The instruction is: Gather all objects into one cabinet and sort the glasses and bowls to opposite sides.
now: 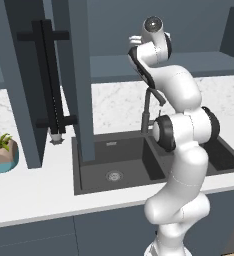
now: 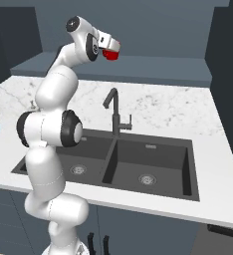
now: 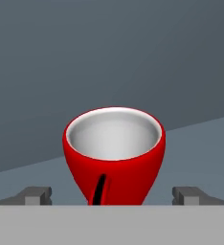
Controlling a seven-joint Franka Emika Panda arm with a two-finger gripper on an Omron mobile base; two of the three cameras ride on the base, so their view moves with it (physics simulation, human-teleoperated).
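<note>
The long white marble-look bench [image 2: 188,107] is running under the dark slate-blue wall cabinets [image 2: 138,30] and is carrying a black double sink [image 2: 153,164] with a dark bent tap [image 2: 116,112] at its back edge. The white jointed arm [image 2: 51,124] is rising in front of the sink and reaching up and forward, over the back edge of the bench, toward the cabinet's wide flat shelf [image 2: 158,67] — a height that suits putting something in or lifting it out of that cabinet. At the bench's far left end a teal-and-pink plant pot [image 1: 3,157] is sitting well back from the front edge, beside a tall slate-blue panel with black bar handles [image 1: 51,80]; it is well apart from the work.

In the hand view the small bright red tapered cup [image 3: 114,153] is standing upright on the shelf, white inside, mouth up, with the cabinet's back wall behind it. The pincer [image 3: 113,195] is spread as wide as it goes, one tip on either side of the cup's lower body with clear space on both sides — it is gripping nothing. The cup is centred between the tips, which would suit a straight squeeze on its narrow lower part; whether the hand is arriving or has just let go cannot be told from this.
</note>
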